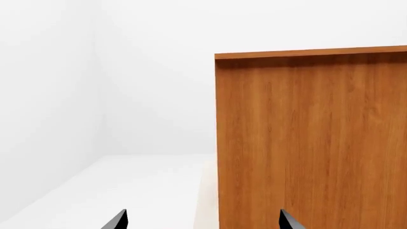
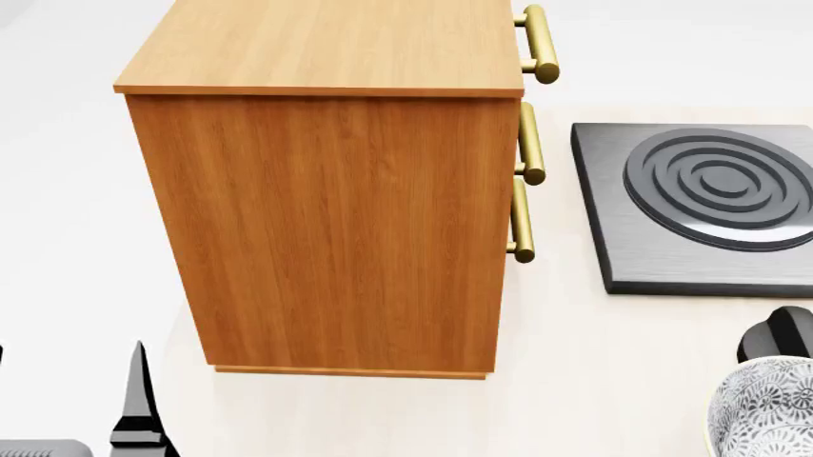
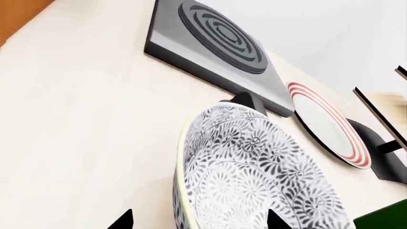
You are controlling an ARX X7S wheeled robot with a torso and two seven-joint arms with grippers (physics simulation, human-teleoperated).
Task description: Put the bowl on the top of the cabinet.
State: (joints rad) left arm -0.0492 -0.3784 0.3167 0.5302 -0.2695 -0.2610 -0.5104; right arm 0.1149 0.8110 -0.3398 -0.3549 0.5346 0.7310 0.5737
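The bowl (image 3: 254,176), deep and white with a dense grey-black leaf pattern, fills the right wrist view; in the head view it (image 2: 768,411) sits at the lower right corner. My right gripper (image 3: 197,222) is open. Its two dark fingertips (image 3: 122,221) straddle the bowl's near rim, one outside the wall and one over the inside. The tall orange-brown cabinet (image 2: 337,219) stands left of centre, its flat top (image 2: 330,43) bare, with brass handles (image 2: 539,43) on its right face. My left gripper (image 1: 202,220) is open and holds nothing, facing the cabinet's side (image 1: 311,143).
A dark grey stove plate (image 2: 699,205) with raised rings lies right of the cabinet. A small black part (image 2: 778,333) shows just beyond the bowl. A flat red-rimmed plate (image 3: 327,124) lies on the counter beside a black object (image 3: 381,157), with a pale rack (image 3: 384,102) behind.
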